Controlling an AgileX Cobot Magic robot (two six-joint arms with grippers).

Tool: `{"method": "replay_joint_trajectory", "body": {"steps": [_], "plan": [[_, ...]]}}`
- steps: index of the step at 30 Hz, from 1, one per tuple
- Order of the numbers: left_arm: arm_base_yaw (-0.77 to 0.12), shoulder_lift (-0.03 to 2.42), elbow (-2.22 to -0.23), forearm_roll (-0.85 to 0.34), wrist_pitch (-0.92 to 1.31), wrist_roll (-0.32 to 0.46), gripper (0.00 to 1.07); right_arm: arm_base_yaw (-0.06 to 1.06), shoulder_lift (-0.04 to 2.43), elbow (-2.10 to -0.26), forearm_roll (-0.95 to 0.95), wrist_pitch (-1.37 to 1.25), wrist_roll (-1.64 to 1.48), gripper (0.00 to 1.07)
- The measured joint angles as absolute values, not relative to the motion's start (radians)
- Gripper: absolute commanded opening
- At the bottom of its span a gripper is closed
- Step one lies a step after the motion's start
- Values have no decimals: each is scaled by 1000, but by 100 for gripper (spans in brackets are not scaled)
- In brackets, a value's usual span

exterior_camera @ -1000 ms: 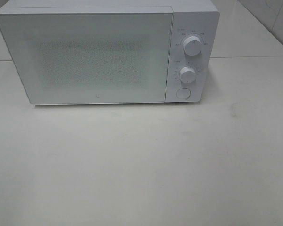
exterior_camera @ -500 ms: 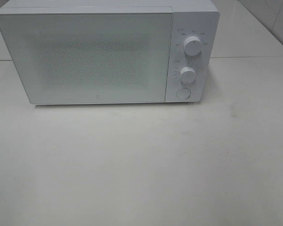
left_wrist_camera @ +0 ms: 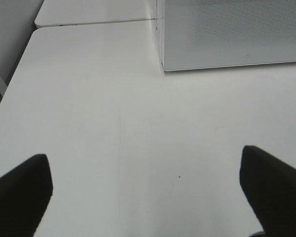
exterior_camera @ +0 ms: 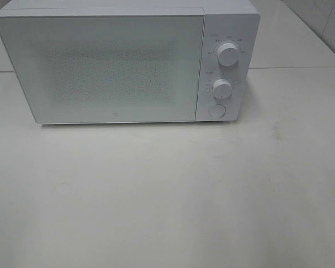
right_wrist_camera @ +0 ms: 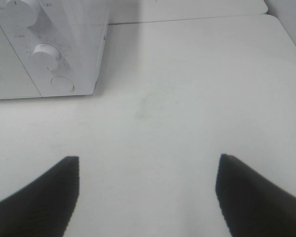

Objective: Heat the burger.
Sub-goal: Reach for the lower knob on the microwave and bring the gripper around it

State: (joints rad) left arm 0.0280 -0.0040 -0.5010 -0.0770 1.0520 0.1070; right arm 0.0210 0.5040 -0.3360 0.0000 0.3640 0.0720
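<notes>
1. Burger location: you cannot see it in any view. It may sit behind the closed door (exterior_camera: 100,67) of the microwave (exterior_camera: 226,22), but the speckled frosted panel hides the inside, so which way it lies from either arm cannot be told.
2. Your left gripper (left_wrist_camera: 144,160) has its jaws wide apart and empty, above bare table (exterior_camera: 167,195), facing the door's lower left corner.
3. Your right gripper (right_wrist_camera: 148,159) is likewise spread and empty, and it is nearer the control column: upper knob (exterior_camera: 229,54), lower knob (exterior_camera: 222,87) and round button (exterior_camera: 216,110).
4. The next move probably turns on that column, so your right arm looks better placed.
5. The microwave is a smooth white box with round knobs. The table is matte off-white and faintly scuffed. The fingers (right_wrist_camera: 34,197) are dull black.
</notes>
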Motion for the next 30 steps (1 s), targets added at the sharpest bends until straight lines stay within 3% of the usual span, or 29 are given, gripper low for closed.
{"method": "replay_joint_trajectory", "body": {"steps": [30], "plan": [[28, -4, -501, -77, 1052, 107, 98, 21, 1101, -320, 5, -583, 72, 74]]}}
